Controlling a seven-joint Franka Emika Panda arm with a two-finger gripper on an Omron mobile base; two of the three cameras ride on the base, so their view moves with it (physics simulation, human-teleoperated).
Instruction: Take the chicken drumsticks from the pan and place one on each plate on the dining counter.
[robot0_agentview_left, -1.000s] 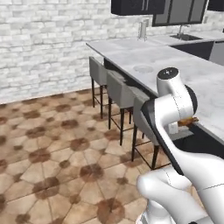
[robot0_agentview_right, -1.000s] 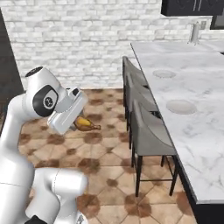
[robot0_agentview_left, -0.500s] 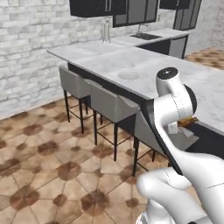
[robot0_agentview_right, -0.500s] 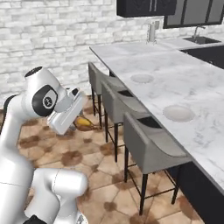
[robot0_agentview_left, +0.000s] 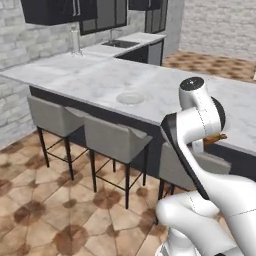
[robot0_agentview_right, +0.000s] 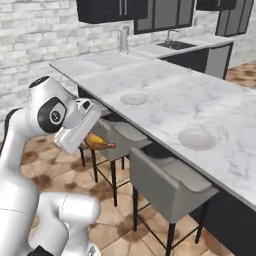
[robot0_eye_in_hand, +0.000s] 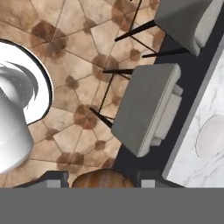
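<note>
dining counter (robot0_agentview_right: 165, 105): 2 plates (robot0_agentview_right: 134, 99) | stools (robot0_agentview_right: 165, 182) | tiled floor (robot0_agentview_left: 45, 200)

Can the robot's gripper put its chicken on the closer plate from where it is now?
Probably not yet. The gripper holds the drumstick beside the stools, higher than the dining counter; the near plate lies farther over.

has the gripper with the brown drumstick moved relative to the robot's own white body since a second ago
No. The gripper, shut on the golden-brown chicken drumstick, sits at the same spot beside the robot's white arm; the shifting marble dining counter reflects the base turning.
</note>
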